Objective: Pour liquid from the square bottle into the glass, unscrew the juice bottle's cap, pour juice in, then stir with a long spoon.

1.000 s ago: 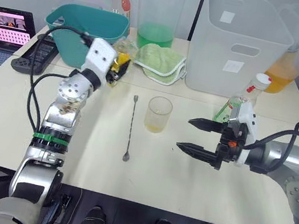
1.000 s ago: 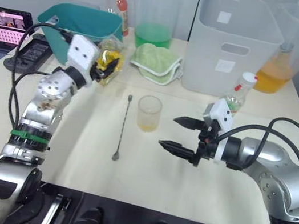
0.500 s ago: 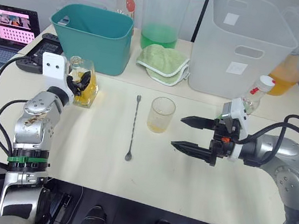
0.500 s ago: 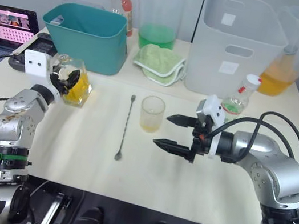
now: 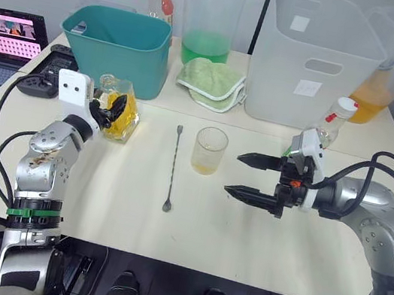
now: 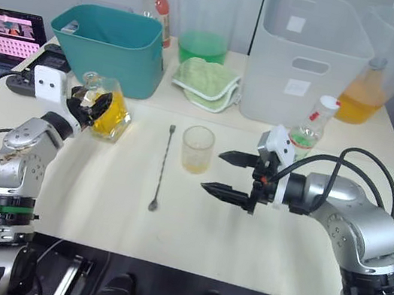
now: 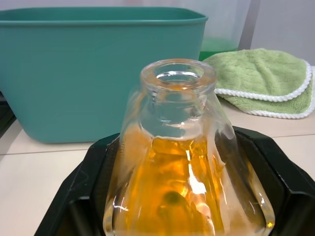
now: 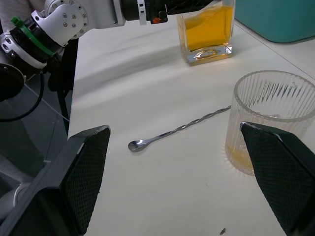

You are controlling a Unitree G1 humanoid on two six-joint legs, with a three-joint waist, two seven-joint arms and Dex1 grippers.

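On the table, left claw [image 5: 110,111] still gripping square bottle [image 5: 122,113], slightly nearer glass [image 5: 209,150], right claw [image 5: 247,176] wide.

on the pale table [image 6: 117,210], the left gripper [image 6: 91,104] clasps the square bottle [image 6: 109,113] of amber liquid, which stands in front of the teal bin [image 6: 104,43]. the long spoon [image 6: 161,168] lies between the bottle and the glass [image 6: 197,149], which holds a little yellow liquid. the right gripper [image 6: 224,173] hovers just beside the glass, fingers spread. the juice bottle [image 6: 311,129] stands behind that arm, cap on.
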